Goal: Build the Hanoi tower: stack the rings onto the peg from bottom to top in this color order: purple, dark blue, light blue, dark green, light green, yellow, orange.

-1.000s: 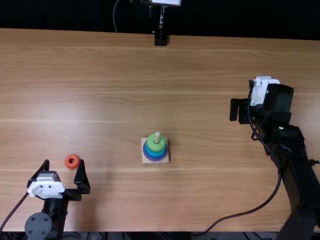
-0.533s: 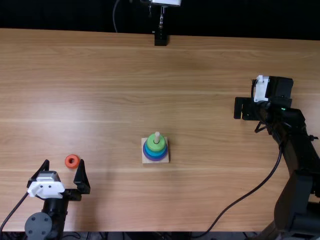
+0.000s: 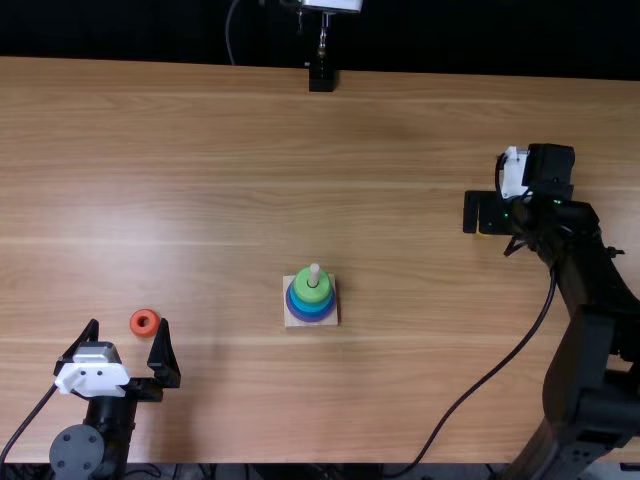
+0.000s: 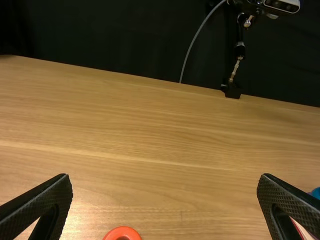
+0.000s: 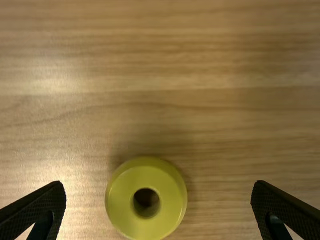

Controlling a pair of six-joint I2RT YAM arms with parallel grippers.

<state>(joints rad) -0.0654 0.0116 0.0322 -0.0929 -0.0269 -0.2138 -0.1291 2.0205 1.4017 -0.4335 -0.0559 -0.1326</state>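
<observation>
Hanoi tower (image 3: pixel 312 306) topped by light green ring (image 3: pixel 304 284); right fingers (image 3: pixel 470 212) parted above yellow ring (image 5: pixel 145 175), left fingers (image 3: pixel 163 356) parted

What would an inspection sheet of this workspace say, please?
Surface: light brown table, glare at left.
Job's things: purple, blue and green rings on the peg; orange ring and yellow ring off it.
Clutter: nothing seen.
Grippers: left gripper open near orange ring; right gripper open at yellow ring.
Cables: black cable looping from the right arm to the near edge.
Surroundings: dark backdrop, black stand at the far edge.
</observation>
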